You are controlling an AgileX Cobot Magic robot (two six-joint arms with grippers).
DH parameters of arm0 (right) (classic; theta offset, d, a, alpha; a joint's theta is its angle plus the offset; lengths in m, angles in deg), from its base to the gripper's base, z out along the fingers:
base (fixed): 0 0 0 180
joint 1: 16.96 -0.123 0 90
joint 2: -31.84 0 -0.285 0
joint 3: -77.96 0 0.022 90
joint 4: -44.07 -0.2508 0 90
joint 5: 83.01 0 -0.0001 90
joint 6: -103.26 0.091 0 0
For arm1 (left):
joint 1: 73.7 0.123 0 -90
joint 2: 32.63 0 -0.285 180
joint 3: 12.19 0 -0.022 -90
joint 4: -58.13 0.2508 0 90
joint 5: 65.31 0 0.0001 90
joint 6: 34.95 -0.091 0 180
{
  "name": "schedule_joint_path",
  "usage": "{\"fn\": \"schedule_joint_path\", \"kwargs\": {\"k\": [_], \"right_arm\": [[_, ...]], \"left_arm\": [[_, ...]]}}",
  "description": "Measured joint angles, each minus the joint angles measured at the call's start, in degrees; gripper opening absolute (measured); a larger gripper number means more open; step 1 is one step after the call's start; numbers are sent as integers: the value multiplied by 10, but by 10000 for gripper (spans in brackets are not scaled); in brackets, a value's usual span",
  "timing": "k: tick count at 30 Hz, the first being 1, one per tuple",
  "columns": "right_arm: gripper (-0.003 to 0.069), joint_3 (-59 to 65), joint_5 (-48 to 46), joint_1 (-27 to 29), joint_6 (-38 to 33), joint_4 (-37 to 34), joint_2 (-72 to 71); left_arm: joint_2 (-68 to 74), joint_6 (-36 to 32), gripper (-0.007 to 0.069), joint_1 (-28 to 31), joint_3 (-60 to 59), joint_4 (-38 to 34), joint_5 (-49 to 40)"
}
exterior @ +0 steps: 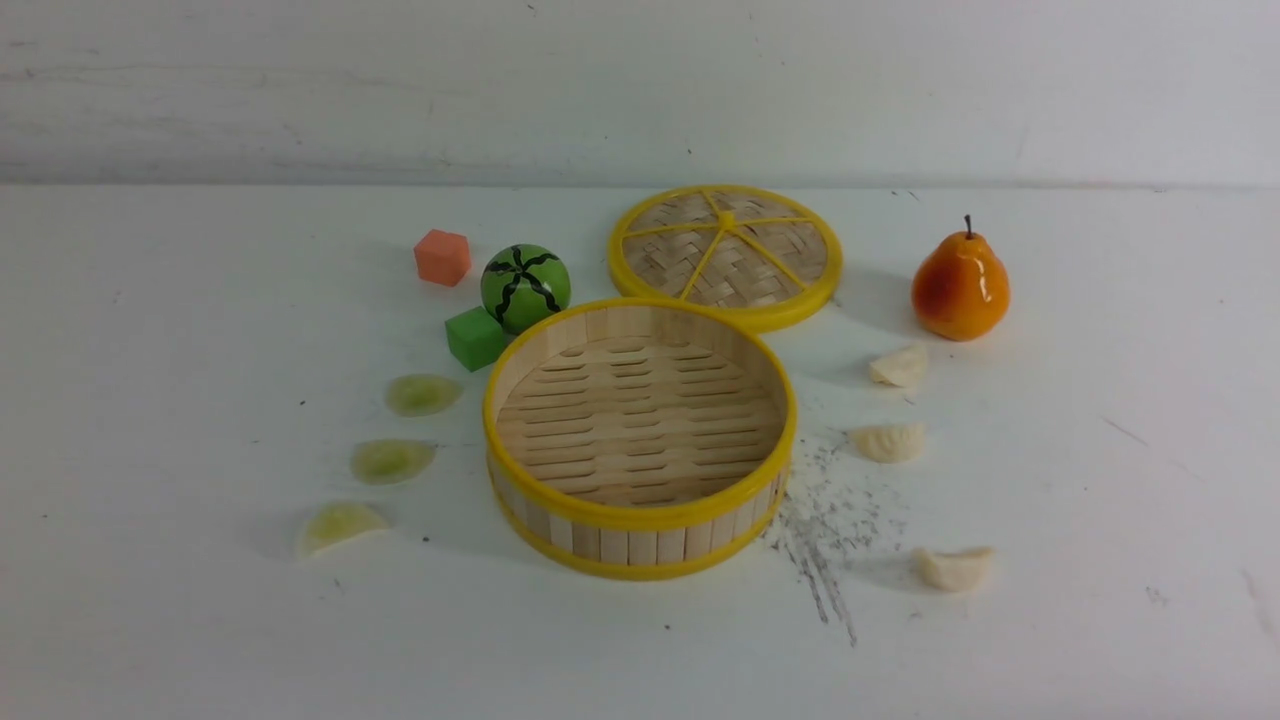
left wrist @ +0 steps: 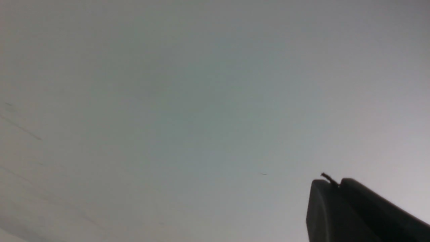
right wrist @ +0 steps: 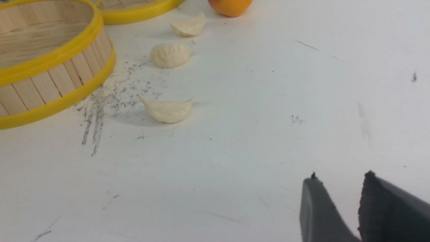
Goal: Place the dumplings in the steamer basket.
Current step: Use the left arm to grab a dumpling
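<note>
While empty, one steamer basket (exterior: 640, 545); six dumplings (exterior: 888, 442).

Bare table (exterior: 1100, 500) lies right of the white dumplings (exterior: 888, 442) and left of the green dumplings (exterior: 392, 460); the basket (exterior: 640, 545) stands between them.

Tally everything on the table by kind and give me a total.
Green dumplings: 3
White dumplings: 3
Steamer basket: 1
Woven lid: 1
Pear: 1
Toy watermelon: 1
Blocks: 2
Total: 12
</note>
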Motion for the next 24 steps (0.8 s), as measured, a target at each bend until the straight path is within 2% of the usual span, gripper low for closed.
{"fn": "schedule_joint_path", "kwargs": {"k": [1,3,5,6,8,13,19,22,24], "right_arm": [[196,0,0,0,0,0,0],[199,0,0,0,0,0,0],[202,0,0,0,0,0,0],[202,0,0,0,0,0,0],[204,0,0,0,0,0,0],[211,0,0,0,0,0,0],[218,0,0,0,0,0,0],[218,0,0,0,0,0,0],[219,0,0,0,0,0,0]], "left_arm": [[35,3,27,0,59,41,-66],[94,-17,4,0,116,54,-151],[146,-62,-12,0,152,44,-211],[146,-62,-12,0,155,42,-211],[209,-135,-12,0,179,11,-275],[392,-324,-12,0,194,-131,-403],[628,-519,-12,0,231,-377,-430],[732,-625,-12,0,278,-460,-468],[786,-653,-12,0,312,-490,-497]]}}
